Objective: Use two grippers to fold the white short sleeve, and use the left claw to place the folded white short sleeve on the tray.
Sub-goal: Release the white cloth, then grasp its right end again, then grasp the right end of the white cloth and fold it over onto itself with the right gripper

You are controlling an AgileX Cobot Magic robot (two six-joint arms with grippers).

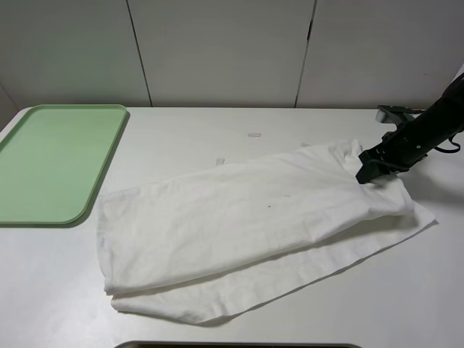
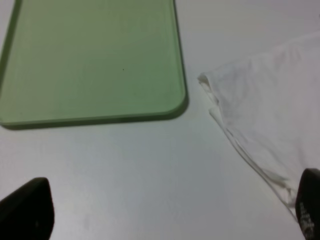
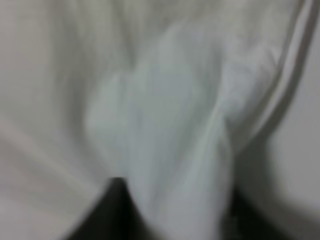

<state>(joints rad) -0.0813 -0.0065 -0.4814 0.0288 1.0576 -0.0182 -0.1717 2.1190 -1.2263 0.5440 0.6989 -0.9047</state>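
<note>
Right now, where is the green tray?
In the high view the green tray lies at the far left of the table, close beside the white shirt but not touching it.

**Where the cams sit**

Exterior high: up above the front, tilted down across the table [image 1: 181, 138] toward the back wall, far enough back to fit tray [image 1: 51, 159] and white short sleeve [image 1: 239, 217] together. Left wrist: fairly low, aimed down at a tray corner plus the white short sleeve's edge, same patch as the overhead's left side. Right wrist: crammed right against the cloth, all blur.
</note>
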